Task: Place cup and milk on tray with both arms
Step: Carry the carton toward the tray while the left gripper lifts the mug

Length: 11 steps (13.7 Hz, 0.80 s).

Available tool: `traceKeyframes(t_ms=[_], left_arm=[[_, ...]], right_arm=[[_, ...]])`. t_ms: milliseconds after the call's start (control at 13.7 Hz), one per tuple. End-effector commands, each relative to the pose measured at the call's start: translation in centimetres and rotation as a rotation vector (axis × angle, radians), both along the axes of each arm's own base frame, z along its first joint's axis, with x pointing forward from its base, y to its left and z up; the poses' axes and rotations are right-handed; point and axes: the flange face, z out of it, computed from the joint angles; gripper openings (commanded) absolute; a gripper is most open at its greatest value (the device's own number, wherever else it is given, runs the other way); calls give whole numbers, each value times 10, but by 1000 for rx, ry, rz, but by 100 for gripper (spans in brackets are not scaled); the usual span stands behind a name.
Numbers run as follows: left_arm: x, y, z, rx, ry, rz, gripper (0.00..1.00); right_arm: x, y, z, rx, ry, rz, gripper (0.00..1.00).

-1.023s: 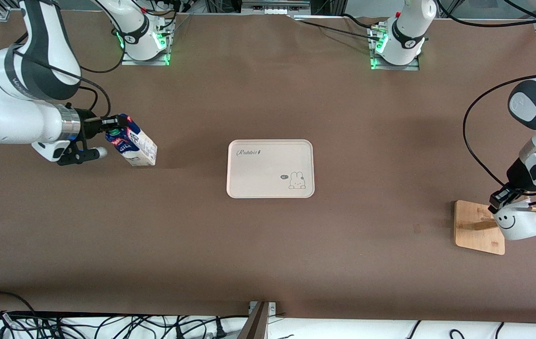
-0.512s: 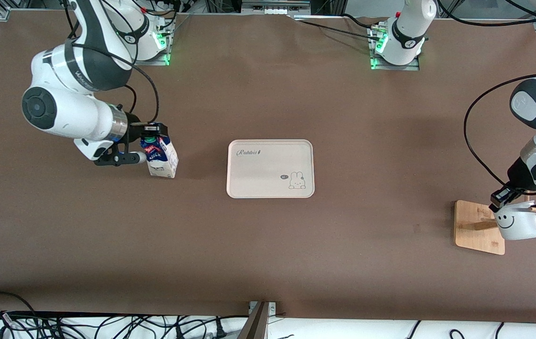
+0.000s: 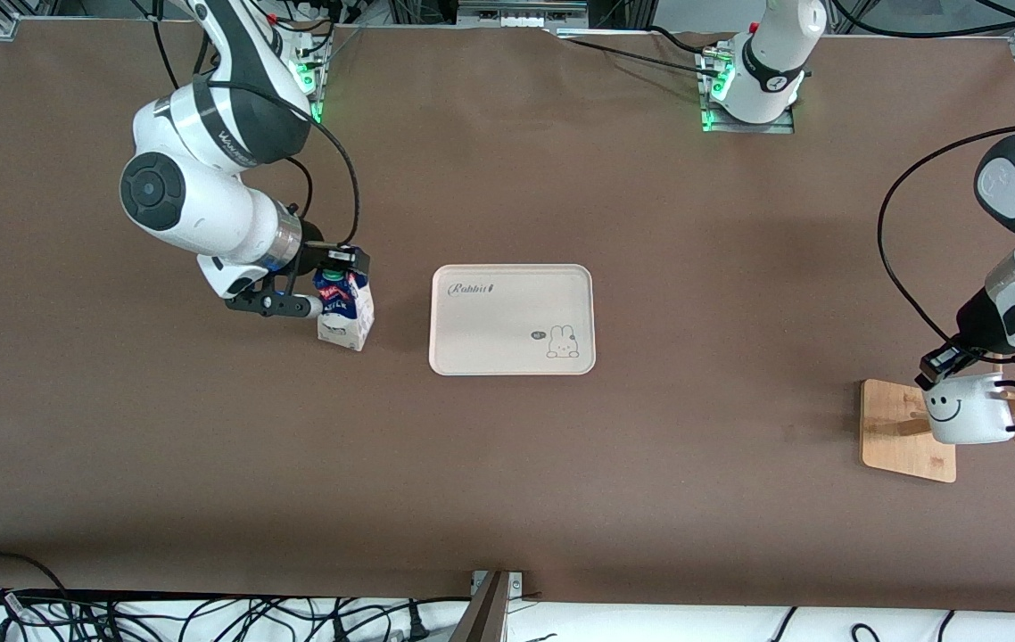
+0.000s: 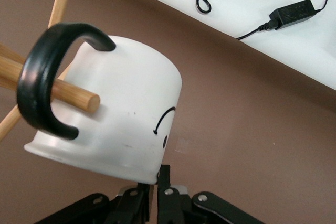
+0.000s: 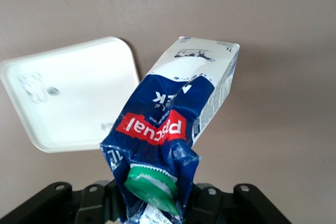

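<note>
My right gripper [image 3: 335, 264] is shut on the dark blue top of the milk carton [image 3: 345, 312] and holds it above the table, beside the tray [image 3: 512, 318] toward the right arm's end. In the right wrist view the milk carton [image 5: 173, 129] hangs tilted, green cap [image 5: 152, 186] between my fingers, with the tray [image 5: 68, 93] close by. My left gripper [image 3: 943, 364] is shut on the rim of the white smiley cup [image 3: 969, 408], over the wooden stand [image 3: 904, 430]. In the left wrist view a wooden peg [image 4: 73, 94] passes through the cup's [image 4: 115, 119] black handle [image 4: 44, 80].
The wooden stand's base lies at the left arm's end of the table, with pegs sticking out beside the cup. Cables and a white ledge [image 3: 293, 620] run along the table edge nearest the front camera. Brown table surface surrounds the tray.
My right gripper has carried the milk carton toward the tray, from the right arm's end to just beside it. My left gripper has lifted the cup slightly on the stand peg.
</note>
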Motion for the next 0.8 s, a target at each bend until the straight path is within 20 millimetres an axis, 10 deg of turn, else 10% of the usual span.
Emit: traceKeyframes(t_ms=[0, 292, 731], left_arm=[[0, -15, 24, -30, 37, 2, 0], [2, -55, 51, -48, 88, -69, 0], [7, -142, 81, 67, 169, -263, 0]], right_arm=[[26, 17, 24, 37, 8, -173, 16], [34, 8, 8, 107, 81, -250, 14], [31, 23, -37, 58, -2, 183, 14]])
